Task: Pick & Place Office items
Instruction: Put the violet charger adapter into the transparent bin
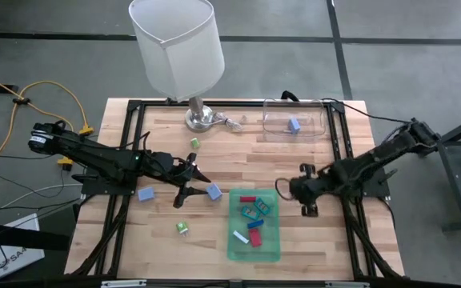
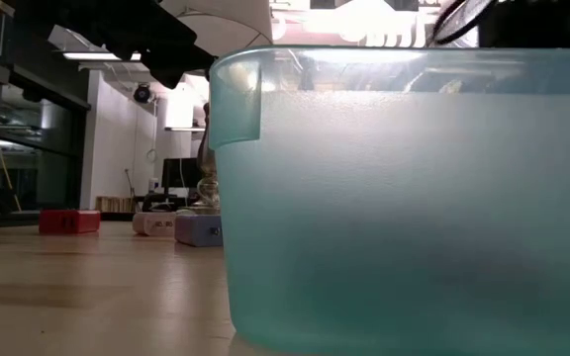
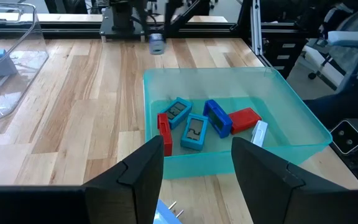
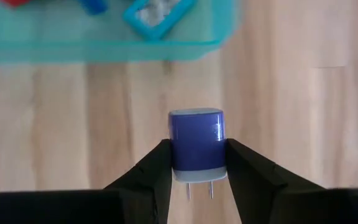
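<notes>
A green translucent tray (image 1: 232, 240) holds several office items (image 3: 194, 127): teal, blue, red and white pieces. My right gripper (image 4: 197, 149) hovers just right of the tray (image 4: 104, 46), shut on a blue plug block (image 4: 196, 137). My left gripper (image 1: 189, 186) stands open left of the tray, and its wrist view looks between the fingers (image 3: 151, 162) into the tray. A light blue block (image 1: 214, 192) lies on the wood by the left fingertips. Another blue block (image 1: 145, 194) and two green pieces (image 1: 182, 228) (image 1: 194, 142) lie loose on the table. My right gripper pinches the blue plug block by its two opposite side faces (image 4: 178, 146), one finger on each. The fingers come from the table's right, slanting down. The block's two metal prongs (image 4: 199, 190) point back toward the wrist. The block shows over bare wood, short of the tray's rim.
A lamp with a white shade (image 1: 178, 48) stands at the far edge on a metal base (image 1: 200, 118). A clear container (image 1: 294, 120) right of the lamp holds one blue piece (image 1: 294, 125). In the low view the tray wall (image 2: 414, 198) fills the frame, with loose pieces (image 2: 67, 221) to its left.
</notes>
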### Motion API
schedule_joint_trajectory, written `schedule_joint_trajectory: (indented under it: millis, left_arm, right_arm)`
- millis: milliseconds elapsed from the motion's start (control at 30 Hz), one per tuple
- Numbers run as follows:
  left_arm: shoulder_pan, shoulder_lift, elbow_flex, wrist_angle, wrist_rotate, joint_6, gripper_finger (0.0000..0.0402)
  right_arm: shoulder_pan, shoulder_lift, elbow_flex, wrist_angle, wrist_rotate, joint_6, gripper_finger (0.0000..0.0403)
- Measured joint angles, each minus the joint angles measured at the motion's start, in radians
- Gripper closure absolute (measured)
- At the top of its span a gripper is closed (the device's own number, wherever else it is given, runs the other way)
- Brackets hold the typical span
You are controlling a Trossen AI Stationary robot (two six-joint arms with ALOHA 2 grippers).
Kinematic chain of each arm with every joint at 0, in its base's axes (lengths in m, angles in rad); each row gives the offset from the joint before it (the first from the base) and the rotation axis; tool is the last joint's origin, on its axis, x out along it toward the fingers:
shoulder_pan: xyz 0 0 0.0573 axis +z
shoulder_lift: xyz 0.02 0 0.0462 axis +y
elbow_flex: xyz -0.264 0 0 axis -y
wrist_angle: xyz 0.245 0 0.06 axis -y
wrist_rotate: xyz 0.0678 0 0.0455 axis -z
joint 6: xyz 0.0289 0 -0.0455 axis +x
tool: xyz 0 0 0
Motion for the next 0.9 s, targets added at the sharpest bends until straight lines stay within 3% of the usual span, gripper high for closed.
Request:
schedule_joint_trajectory:
  millis: [667,900]
  left_arm:
    - [0.000,0.000,0.000,0.000,0.000,0.000,0.0218]
    - [0.000,0.000,0.000,0.000,0.000,0.000,0.0218]
  right_arm:
    - [-0.390,-0.021,0.000,-0.001,0.018,-0.028,0.0278]
    - [-0.542,-0.020,0.007,-0.006,-0.024,-0.054,0.0278]
